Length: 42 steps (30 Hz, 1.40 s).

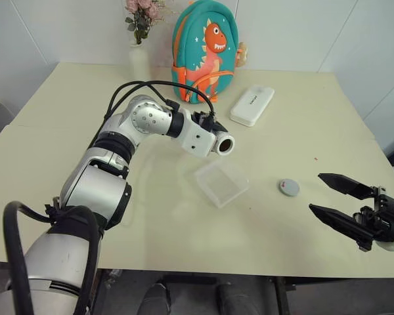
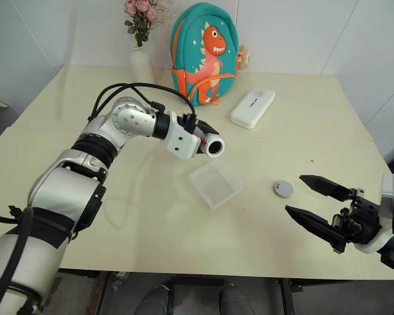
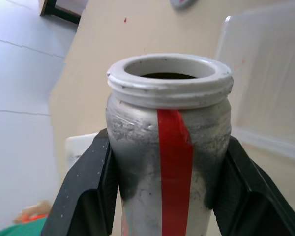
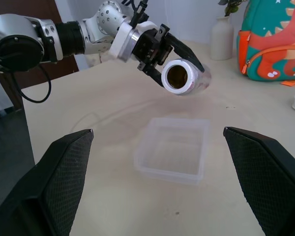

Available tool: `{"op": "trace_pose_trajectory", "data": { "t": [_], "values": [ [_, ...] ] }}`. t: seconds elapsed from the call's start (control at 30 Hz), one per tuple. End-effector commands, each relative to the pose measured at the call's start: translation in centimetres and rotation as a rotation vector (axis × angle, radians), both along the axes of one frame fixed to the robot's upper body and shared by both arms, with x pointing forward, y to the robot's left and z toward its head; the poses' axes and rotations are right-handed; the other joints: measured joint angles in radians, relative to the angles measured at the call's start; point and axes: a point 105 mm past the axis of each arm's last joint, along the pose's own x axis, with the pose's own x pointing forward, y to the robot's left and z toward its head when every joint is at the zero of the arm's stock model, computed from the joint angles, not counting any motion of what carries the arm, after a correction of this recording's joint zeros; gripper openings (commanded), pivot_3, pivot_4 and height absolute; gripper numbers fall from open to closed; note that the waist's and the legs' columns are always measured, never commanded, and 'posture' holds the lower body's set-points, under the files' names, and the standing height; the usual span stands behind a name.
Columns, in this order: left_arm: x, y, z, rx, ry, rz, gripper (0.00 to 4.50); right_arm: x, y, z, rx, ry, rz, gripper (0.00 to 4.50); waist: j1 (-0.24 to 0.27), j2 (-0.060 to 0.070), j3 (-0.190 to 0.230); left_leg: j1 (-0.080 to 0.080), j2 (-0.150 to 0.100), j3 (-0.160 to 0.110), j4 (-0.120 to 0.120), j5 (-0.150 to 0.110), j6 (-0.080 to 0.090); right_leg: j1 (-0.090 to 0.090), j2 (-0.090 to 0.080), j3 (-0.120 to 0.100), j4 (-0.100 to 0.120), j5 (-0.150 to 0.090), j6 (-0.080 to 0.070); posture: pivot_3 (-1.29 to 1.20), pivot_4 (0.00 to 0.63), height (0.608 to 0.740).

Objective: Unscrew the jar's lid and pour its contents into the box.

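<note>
The left hand (image 1: 218, 139) grips the jar (image 1: 224, 144) tight, its long axis tipped near level and its open mouth aimed toward the box (image 1: 221, 182), which lies just below and toward 6 o'clock of the mouth on the bench (image 1: 302, 98). The pour seems to need only more tilt. The jar is scuffed grey metal with a red stripe and a white threaded neck; the box is clear, shallow plastic. The flat grey lid (image 1: 289, 187) rests at the box's 3 o'clock, near the right hand (image 1: 327, 195), which stands wide open and empty.
</note>
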Motion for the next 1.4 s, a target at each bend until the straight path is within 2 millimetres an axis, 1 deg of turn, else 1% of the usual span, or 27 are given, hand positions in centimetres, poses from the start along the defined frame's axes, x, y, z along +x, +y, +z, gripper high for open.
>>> {"op": "trace_pose_trajectory", "data": {
  "t": [0.03, 0.1, 0.23, 0.37, 0.47, 0.6, 0.67, 0.97, 1.03, 1.2, 1.27, 1.4],
  "values": [
    [0.0, -1.3, 1.4, 0.042, -0.251, -0.063, 2.06, -0.2, -0.2, 1.1, -0.002, -0.056, -0.023, 4.46, 0.000, 0.000, 0.000, 0.000, 0.000, 0.000, 0.000, 0.000, 0.000, 0.000, 0.000, 0.000, 0.000, 0.000, 0.000, 0.00, 0.150, 0.740],
    [-0.1, -2.0, 1.5, 0.051, -0.338, -0.107, 2.06, 0.1, -0.2, 1.1, -0.003, -0.058, -0.027, 4.46, 0.001, 0.000, 0.000, 0.000, 0.000, 0.000, 0.001, 0.000, 0.000, 0.000, 0.000, 0.000, 0.000, 0.000, 0.000, 0.00, 0.150, 0.740],
    [-0.9, -3.3, 1.8, 0.107, -0.547, -0.259, 2.06, 0.6, -0.3, 1.2, -0.006, -0.066, -0.033, 4.46, 0.009, -0.003, 0.002, -0.001, 0.000, 0.001, 0.001, 0.000, 0.000, 0.000, 0.000, 0.001, 0.000, 0.001, 0.001, 0.00, 0.150, 0.740],
    [-0.8, -3.6, 1.5, 0.149, -0.672, -0.341, 2.06, 1.0, -0.2, 1.2, -0.008, -0.069, -0.034, 4.46, 0.019, -0.003, 0.002, -0.001, 0.000, 0.002, 0.000, 0.000, 0.000, -0.001, 0.000, 0.001, -0.001, 0.000, 0.002, 0.00, 0.150, 0.740],
    [-1.1, -3.9, 1.0, 0.175, -0.754, -0.436, 2.06, 1.3, -0.2, 1.0, -0.011, -0.067, -0.033, 4.46, 0.020, -0.003, 0.002, -0.001, 0.000, 0.002, 0.000, 0.000, 0.000, -0.001, 0.000, 0.002, -0.001, 0.000, 0.002, 0.00, 0.150, 0.740],
    [-1.3, -4.2, 0.7, 0.232, -0.918, -0.588, 2.06, 1.7, -0.3, 1.0, -0.013, -0.066, -0.034, 4.46, 0.021, -0.004, 0.002, -0.001, 0.000, 0.002, 0.000, 0.000, 0.000, -0.001, 0.000, 0.002, -0.001, 0.000, 0.002, 0.00, 0.150, 0.740],
    [-1.5, -4.3, 0.6, 0.237, -0.974, -0.651, 2.06, 1.9, -0.4, 1.0, -0.014, -0.069, -0.037, 4.46, 0.022, -0.004, 0.002, -0.001, 0.000, 0.002, 0.000, 0.000, 0.000, -0.001, 0.000, 0.002, -0.001, 0.000, 0.002, 0.00, 0.150, 0.740],
    [-2.2, -4.6, 0.6, 0.210, -1.063, -0.766, 2.06, 2.4, -0.4, 0.7, -0.018, -0.070, -0.036, 4.46, 0.022, -0.004, 0.002, -0.001, -0.001, 0.003, 0.000, 0.000, 0.000, -0.001, 0.000, 0.002, 0.000, 0.000, 0.002, 0.00, 0.150, 0.740],
    [-2.2, -4.6, 0.5, 0.220, -1.117, -0.797, 2.06, 2.5, -0.4, 0.7, -0.022, -0.070, -0.037, 4.46, 0.023, -0.004, 0.002, -0.001, -0.001, 0.003, 0.000, 0.000, 0.000, -0.001, 0.000, 0.002, 0.000, 0.000, 0.002, 0.00, 0.150, 0.740],
    [-1.9, -4.4, 0.1, 0.234, -1.133, -0.799, 2.06, 2.6, -0.5, 0.6, -0.027, -0.065, -0.040, 4.46, 0.023, -0.004, 0.002, -0.001, -0.001, 0.003, 0.000, 0.000, 0.000, -0.001, 0.000, 0.002, 0.000, 0.000, 0.002, 0.00, 0.150, 0.740],
    [-1.9, -4.4, 0.0, 0.249, -1.173, -0.824, 2.06, 2.7, -0.6, 0.5, -0.029, -0.065, -0.041, 4.46, 0.023, -0.004, 0.002, -0.001, -0.001, 0.003, 0.001, 0.000, 0.000, -0.001, 0.000, 0.002, 0.001, 0.000, 0.002, 0.00, 0.150, 0.740],
    [-1.4, -4.3, 0.3, 0.240, -1.307, -0.809, 2.06, 3.0, -0.4, 0.4, -0.038, -0.067, -0.036, 4.46, 0.022, -0.004, 0.002, -0.001, -0.001, 0.003, 0.001, 0.000, 0.000, -0.001, 0.000, 0.002, 0.002, 0.000, 0.002, 0.00, 0.150, 0.740]
  ]
}}
